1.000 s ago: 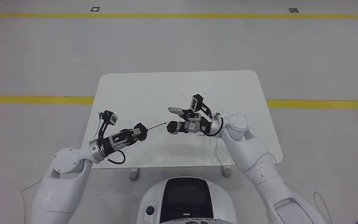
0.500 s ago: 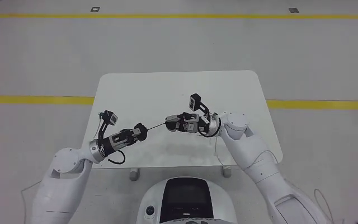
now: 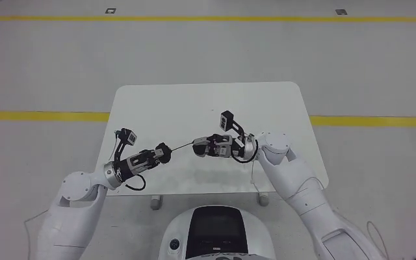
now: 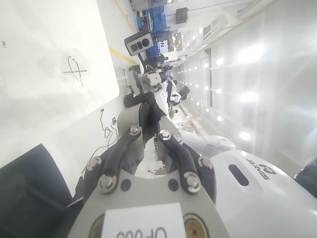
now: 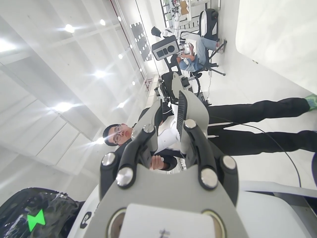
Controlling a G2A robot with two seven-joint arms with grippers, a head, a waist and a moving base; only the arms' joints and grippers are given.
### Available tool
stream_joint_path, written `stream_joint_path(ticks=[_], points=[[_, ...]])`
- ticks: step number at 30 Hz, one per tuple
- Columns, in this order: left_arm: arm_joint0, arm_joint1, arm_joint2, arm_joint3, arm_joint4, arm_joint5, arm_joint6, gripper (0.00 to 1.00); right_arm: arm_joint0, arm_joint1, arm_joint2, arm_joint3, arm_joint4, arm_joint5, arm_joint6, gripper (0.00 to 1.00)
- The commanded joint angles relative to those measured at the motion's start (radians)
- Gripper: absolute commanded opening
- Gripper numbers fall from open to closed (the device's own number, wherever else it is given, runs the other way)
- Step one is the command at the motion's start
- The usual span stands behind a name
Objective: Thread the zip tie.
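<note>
— How is the left gripper (image 3: 166, 151) held?
— It is pressed shut on one end of the zip tie (image 3: 182, 146), above the near half of the table (image 3: 195, 104).
— And the tie's other end?
— It is stretched across to the right gripper (image 3: 197, 148), above the table's middle. That gripper is still slightly open.
— Anything more?
— Loose ties (image 4: 74, 70) are seen lying on the table.
</note>
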Motion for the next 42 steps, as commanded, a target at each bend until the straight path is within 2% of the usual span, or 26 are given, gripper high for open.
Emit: stream_joint_path(ticks=[1, 10, 16, 19, 22, 35, 36, 37, 38, 42], points=[[0.000, 0.000, 0.000, 0.000, 0.000, 0.000, 0.000, 0.00, -0.001, 0.001, -0.002, -0.003, 0.004, -0.002, -0.001, 0.15], [0.000, 0.000, 0.000, 0.000, 0.000, 0.000, 0.000, 0.00, 0.007, 0.003, -0.026, -0.006, 0.026, -0.010, -0.013, 0.15], [0.000, 0.000, 0.000, 0.000, 0.000, 0.000, 0.000, 0.00, 0.018, 0.003, -0.042, 0.004, 0.036, -0.015, -0.019, 0.07], [0.000, 0.000, 0.000, 0.000, 0.000, 0.000, 0.000, 0.00, 0.021, 0.004, -0.046, 0.008, 0.040, -0.017, -0.024, 0.07], [0.000, 0.000, 0.000, 0.000, 0.000, 0.000, 0.000, 0.00, 0.023, 0.005, -0.049, 0.009, 0.043, -0.018, -0.026, 0.00], [0.000, 0.000, 0.000, 0.000, 0.000, 0.000, 0.000, 0.00, 0.016, 0.014, -0.055, -0.002, 0.050, -0.019, -0.032, 0.00], [0.000, 0.000, 0.000, 0.000, 0.000, 0.000, 0.000, 0.04, 0.015, 0.015, -0.055, -0.003, 0.050, -0.019, -0.032, 0.00], [0.000, 0.000, 0.000, 0.000, 0.000, 0.000, 0.000, 0.40, 0.014, 0.016, -0.055, -0.004, 0.051, -0.019, -0.033, 0.00], [0.000, 0.000, 0.000, 0.000, 0.000, 0.000, 0.000, 0.99, 0.013, 0.017, -0.055, -0.006, 0.051, -0.019, -0.033, 0.00], [0.000, 0.000, 0.000, 0.000, 0.000, 0.000, 0.000, 1.00, 0.008, 0.020, -0.053, -0.009, 0.055, -0.021, -0.042, 0.00]])
